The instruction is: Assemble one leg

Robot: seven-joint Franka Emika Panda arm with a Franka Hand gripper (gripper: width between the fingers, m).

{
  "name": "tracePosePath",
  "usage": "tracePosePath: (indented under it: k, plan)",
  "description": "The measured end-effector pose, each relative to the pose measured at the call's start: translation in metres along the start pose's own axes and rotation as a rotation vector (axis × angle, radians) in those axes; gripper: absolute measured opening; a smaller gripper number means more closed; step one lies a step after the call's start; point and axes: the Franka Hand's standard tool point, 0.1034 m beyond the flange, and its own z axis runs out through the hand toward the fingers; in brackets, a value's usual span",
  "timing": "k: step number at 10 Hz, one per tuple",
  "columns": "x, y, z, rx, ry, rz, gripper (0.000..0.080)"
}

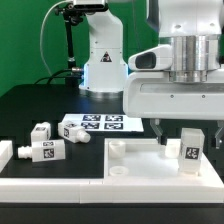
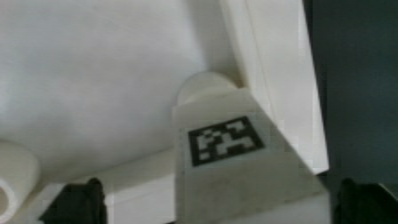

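Green wall behind, black table [image 1: 30, 105] below. My gripper [image 1: 190, 136] is open around a leg [image 1: 191, 150], which stands upright on the corner of the white panel [image 1: 140, 165]. It looks light, stiff and slick, so its flat sides are the place to grip. The peg's upper end is cut off in the wrist view.

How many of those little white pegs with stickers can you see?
4. Three legs lie loose on the black table at the exterior view's left; one leg stands on the white panel under the hand. More may be hidden.
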Motion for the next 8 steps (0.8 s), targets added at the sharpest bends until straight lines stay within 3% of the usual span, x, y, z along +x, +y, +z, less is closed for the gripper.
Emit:
tracePosePath:
  k: [2,3,4,8]
  plan:
    - [0.0007,0.0015,0.0001,-0.002,0.002,0.053,0.0402]
    - [0.0005,0.0011,0.0001,-0.001,0.002,0.115,0.0402]
    - [0.0004,0.0012,0.0003,-0.001,0.002,0.179,0.0284]
    - [-0.0007,0.0021,0.0012,-0.011,0.0,0.691,0.0284]
